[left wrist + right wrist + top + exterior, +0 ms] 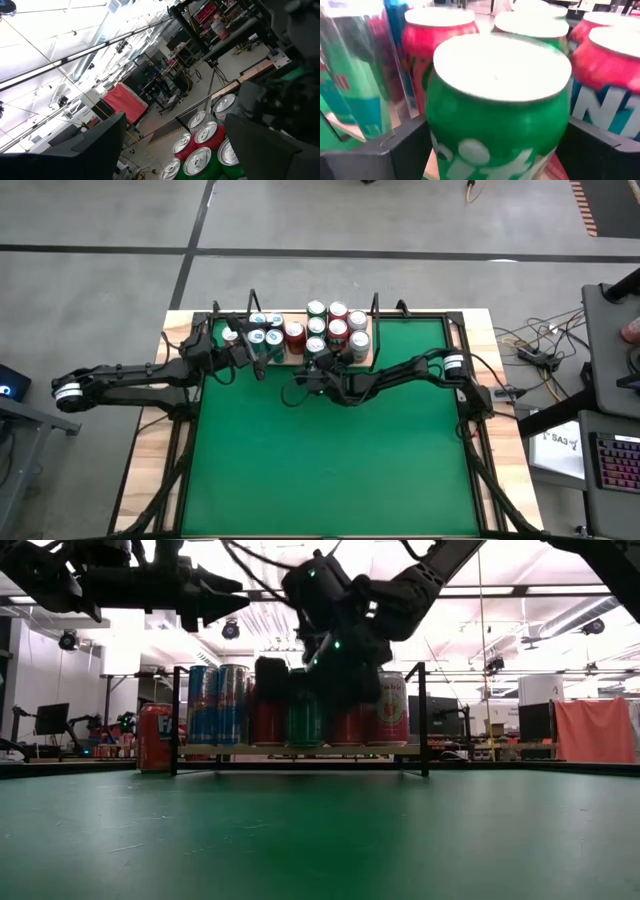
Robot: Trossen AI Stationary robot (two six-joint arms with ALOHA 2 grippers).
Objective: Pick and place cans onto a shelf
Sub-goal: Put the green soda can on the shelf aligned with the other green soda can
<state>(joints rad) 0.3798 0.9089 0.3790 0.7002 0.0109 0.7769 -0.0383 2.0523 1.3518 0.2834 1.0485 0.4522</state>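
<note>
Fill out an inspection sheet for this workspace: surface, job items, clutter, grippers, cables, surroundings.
Surface: green table, wood-edged, bare in front.
Job's things: cans grouped on the shelf at the far edge; one red can stands outside the shelf's end upright.
Clutter: nothing seen.
Grippers: right gripper open around a green can at the shelf; left gripper open, by the blue cans.
Cables: loose wires on the floor, right of the table.
Surroundings: workshop with desks, a keyboard.
</note>
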